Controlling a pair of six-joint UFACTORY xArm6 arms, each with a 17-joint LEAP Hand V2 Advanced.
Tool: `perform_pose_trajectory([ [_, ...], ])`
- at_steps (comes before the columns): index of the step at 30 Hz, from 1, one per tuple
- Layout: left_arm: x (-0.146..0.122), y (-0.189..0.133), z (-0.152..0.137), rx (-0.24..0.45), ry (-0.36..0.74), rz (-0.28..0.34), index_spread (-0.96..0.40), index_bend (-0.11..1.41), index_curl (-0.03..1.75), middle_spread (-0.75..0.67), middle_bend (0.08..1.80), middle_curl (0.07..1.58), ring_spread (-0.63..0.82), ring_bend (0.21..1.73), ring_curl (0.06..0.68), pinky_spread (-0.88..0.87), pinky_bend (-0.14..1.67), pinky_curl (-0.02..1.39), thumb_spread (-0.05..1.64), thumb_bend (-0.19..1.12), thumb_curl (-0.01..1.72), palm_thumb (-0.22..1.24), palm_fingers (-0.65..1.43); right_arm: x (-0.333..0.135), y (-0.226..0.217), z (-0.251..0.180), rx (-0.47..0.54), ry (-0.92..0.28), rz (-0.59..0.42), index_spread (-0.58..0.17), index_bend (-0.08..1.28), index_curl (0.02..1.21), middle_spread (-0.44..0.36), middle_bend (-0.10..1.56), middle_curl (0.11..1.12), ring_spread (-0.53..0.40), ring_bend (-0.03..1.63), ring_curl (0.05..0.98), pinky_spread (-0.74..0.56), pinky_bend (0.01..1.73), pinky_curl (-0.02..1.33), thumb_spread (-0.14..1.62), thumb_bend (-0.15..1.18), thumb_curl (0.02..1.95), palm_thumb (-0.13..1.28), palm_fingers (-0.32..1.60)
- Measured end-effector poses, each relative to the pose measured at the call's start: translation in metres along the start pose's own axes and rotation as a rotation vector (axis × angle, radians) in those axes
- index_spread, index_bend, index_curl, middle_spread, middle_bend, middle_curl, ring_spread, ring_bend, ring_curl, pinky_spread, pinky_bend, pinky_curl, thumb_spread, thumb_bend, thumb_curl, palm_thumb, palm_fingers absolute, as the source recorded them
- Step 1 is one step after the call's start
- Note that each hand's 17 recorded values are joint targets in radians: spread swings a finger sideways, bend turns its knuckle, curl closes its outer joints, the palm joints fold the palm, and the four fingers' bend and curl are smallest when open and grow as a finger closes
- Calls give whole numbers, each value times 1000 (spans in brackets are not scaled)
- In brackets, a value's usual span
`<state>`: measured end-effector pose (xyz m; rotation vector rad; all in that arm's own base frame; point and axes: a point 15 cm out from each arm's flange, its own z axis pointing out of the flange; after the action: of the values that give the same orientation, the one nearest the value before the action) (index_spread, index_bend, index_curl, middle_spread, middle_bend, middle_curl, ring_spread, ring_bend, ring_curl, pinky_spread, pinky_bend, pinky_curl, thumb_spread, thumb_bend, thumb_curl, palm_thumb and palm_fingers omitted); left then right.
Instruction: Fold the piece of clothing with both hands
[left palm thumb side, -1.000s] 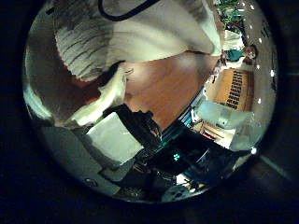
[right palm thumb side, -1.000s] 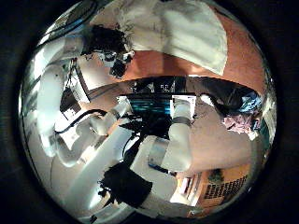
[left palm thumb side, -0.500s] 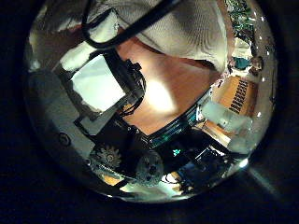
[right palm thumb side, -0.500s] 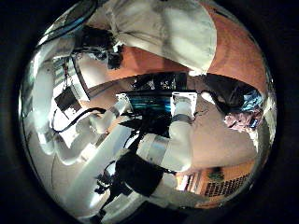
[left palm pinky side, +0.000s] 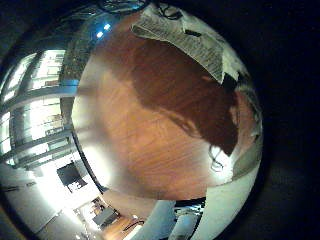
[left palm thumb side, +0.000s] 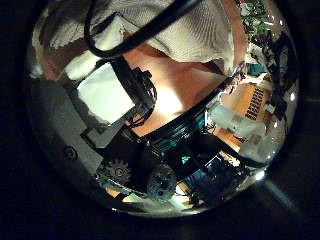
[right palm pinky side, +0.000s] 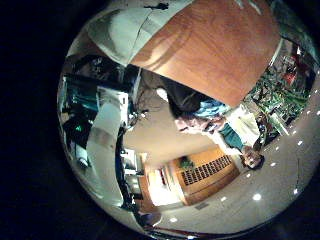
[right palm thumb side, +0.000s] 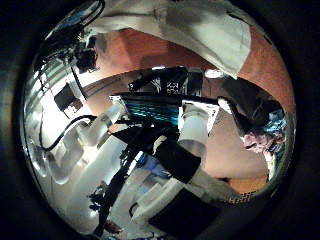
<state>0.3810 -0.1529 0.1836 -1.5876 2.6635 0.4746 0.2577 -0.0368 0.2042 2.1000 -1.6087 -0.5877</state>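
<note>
With no outside view, I tell this from the palm views. The ribbed garment (left palm thumb side: 185, 35) lies spread on the wooden table (left palm thumb side: 180, 95). One finger (left palm thumb side: 108, 92) of my left hand (left palm thumb side: 125, 130) reaches over bare wood just short of the garment's edge; whether it touches cloth is unclear. The left little finger side view shows the garment's edge (left palm pinky side: 190, 40) beside a wide stretch of table (left palm pinky side: 150, 120). From the right palm, the garment (right palm thumb side: 195, 30) lies beyond my right hand (right palm thumb side: 185, 140), whose finger (right palm thumb side: 195, 125) sticks out straight with nothing in it. The other hand (right palm thumb side: 80, 52) hovers at the cloth's far edge.
Lit screens and dark equipment (right palm thumb side: 150, 105) stand past the table's edge, also seen from the left palm as equipment (left palm thumb side: 185, 150). The left arm (right palm thumb side: 60, 140) stands beside them. The right little finger side view shows the table (right palm pinky side: 210, 50) with the garment's corner (right palm pinky side: 125, 28).
A second ago the cloth was bunched close against the left palm and its fingers; now it lies flat farther off. The right palm view has swung, putting the garment a little higher in it.
</note>
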Motion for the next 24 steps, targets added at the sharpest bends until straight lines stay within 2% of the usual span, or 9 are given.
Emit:
perform_pose_trajectory([
  [4, 1, 1, -8, -8, 9, -3, -589, 564, 893, -519, 967, 756, -535, 931, 434, -536, 420, 320, 1119, -16, 489, 713, 875, 2, -16, 5, 27, 6, -1, -297, 162, 294, -24, 269, 385, 46, 581, 239, 325, 537, 214, 1139, -23, 276, 422, 197],
  [13, 4, 18, -26, -93, 76, 5, -609, 552, 954, -518, 974, 777, -537, 937, 454, -541, 440, 345, 1117, -17, 504, 708, 862, 6, -48, -1, 142, 48, 67, -273, 159, 294, -6, 262, 384, 77, 569, 241, 324, 525, 221, 1096, -27, 275, 397, 186],
  [19, -1, 18, -38, -123, 94, 2, -620, 549, 989, -519, 974, 787, -538, 944, 470, -547, 439, 360, 1114, -17, 510, 704, 857, -3, -50, 32, 110, 52, 87, -231, 154, 291, -4, 289, 391, 66, 585, 248, 326, 510, 222, 1068, -26, 280, 391, 216],
  [24, -8, 16, -45, -126, 101, -5, -626, 544, 1009, -519, 975, 793, -538, 944, 479, -552, 436, 372, 1116, -17, 512, 699, 852, -4, -57, 41, 94, 51, 97, -218, 163, 294, -22, 322, 403, 26, 625, 260, 306, 492, 217, 1061, -25, 284, 390, 279],
])
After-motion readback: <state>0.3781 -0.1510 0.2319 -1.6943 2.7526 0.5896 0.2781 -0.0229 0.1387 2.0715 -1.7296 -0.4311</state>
